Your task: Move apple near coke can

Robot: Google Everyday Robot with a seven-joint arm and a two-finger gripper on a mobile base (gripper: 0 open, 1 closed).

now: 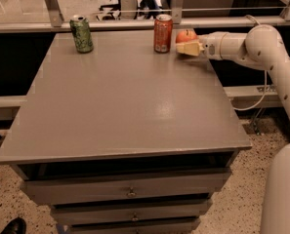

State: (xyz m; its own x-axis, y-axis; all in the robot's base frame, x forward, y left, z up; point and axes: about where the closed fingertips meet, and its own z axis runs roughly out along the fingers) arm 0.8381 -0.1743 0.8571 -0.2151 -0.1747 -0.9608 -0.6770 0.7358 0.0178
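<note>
The red-orange apple (185,34) is at the table's far right, just right of the coke can (163,33), which stands upright near the back edge. My gripper (184,42) reaches in from the right on a white arm and is opening around the apple. Its cream finger (189,48) crosses the apple's lower front. A narrow gap separates the apple from the can. I cannot tell whether the apple rests on the table or hangs just above it.
A green patterned can (81,33) stands upright at the back left of the grey table (130,101). Drawers are below the table's front edge. A metal rail runs behind the table. My white arm (261,48) curves along the right side.
</note>
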